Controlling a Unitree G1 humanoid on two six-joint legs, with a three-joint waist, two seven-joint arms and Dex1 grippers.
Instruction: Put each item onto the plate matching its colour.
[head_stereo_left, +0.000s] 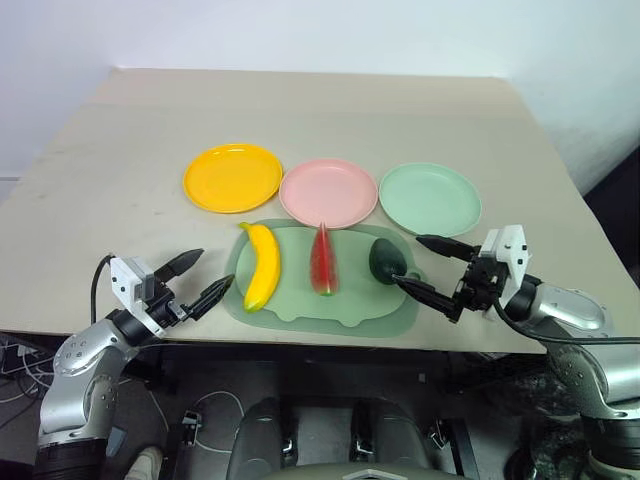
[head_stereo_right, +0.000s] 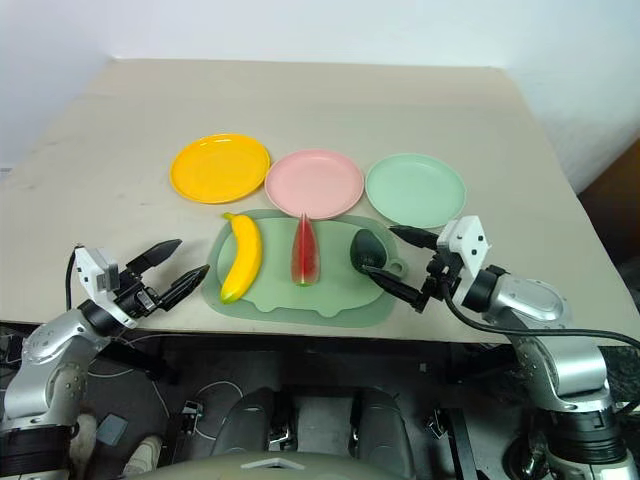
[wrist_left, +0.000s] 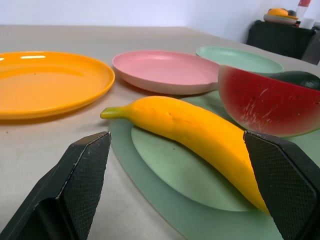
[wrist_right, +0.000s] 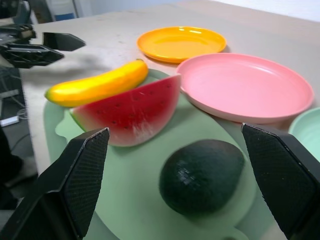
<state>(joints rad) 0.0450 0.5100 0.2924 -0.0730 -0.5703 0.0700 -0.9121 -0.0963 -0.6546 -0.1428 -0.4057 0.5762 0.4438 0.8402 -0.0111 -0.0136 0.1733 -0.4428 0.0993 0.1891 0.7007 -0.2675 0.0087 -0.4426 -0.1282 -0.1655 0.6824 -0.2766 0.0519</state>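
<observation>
No lettering to read anywhere — no labels, no brand marks, no numbers, plates, toy foods and mat all plain — nothing printed in sight

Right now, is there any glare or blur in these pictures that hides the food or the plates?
Left wrist view: white highlights on the yellow plate, nothing hidden; the far dark shelf is soft. Right wrist view: faint sheen on the pink plate, the avocado stays clear. Left eye view: even light, soft shadows under the banana and watermelon.
</observation>
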